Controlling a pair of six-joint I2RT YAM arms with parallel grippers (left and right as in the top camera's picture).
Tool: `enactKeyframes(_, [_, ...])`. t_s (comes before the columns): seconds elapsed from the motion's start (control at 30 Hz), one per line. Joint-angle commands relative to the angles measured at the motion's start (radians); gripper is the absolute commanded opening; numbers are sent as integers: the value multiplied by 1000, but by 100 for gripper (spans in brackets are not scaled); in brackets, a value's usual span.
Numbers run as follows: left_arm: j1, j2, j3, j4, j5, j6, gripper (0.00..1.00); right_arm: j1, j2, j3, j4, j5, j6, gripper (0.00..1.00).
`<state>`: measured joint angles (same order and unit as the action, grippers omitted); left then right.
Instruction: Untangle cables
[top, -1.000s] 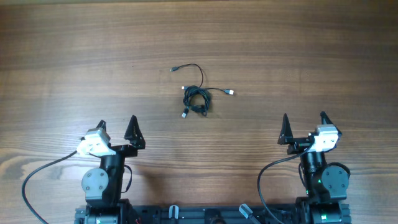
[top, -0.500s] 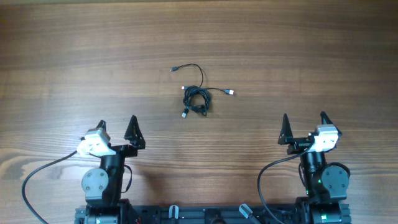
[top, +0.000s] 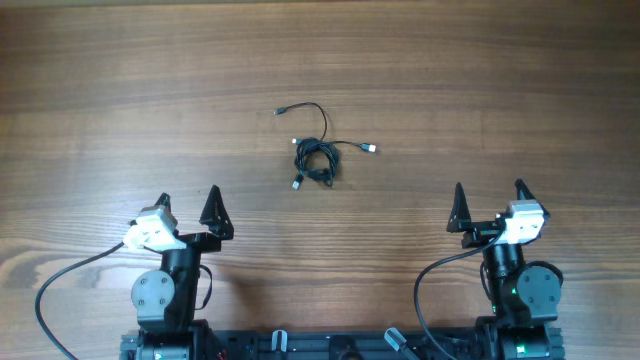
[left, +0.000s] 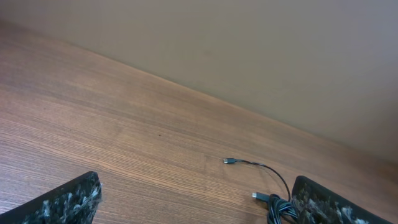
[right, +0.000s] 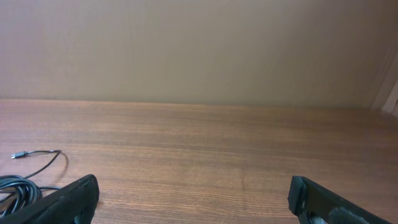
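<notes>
black cables (top: 316, 160), knotted bundle, mid-table

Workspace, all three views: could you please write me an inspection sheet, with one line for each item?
Surface: brown wooden table, bare wood grain.
Job's things: thin black cords with small plug ends, coiled in one knot near the table's middle. Four plug ends show, and one loose strand arcs away toward the far side.
Clutter: nothing seen.
Grippers: left gripper and right gripper are both open and empty, at the near edge, well apart from the cords.
Cables: thick black arm cables loop beside each arm base, not touching the cords.
Surroundings: plain beige wall behind the table's far edge.
</notes>
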<state>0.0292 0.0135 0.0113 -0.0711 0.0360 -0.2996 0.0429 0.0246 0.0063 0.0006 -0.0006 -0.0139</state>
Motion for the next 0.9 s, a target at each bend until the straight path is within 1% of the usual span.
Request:
enactKeyframes(0.0, [6, -7, -6, -3, 16, 16, 100, -5, -11, -2, 5, -12, -11, 100])
enactKeyframes(0.47, [6, -7, -6, -2, 12, 15, 100, -5, -11, -2, 5, -12, -11, 100])
enactKeyframes(0.57, [6, -7, -6, 24, 1, 5, 100, -5, -11, -2, 5, -12, -11, 100])
enactKeyframes(0.6, [6, -7, -6, 45, -20, 4, 100, -5, -11, -2, 5, -12, -11, 100])
enactKeyframes(0.67, [6, -7, -6, 177, -14, 3, 100, -5, -11, -2, 5, -12, -11, 100])
enactKeyframes(0.77, [6, -7, -5, 320, 50, 10, 100, -5, -11, -2, 5, -12, -11, 100])
enactKeyframes(0.87, [6, -7, 5, 319, 210, 96, 100, -5, -11, -2, 6, -12, -11, 100])
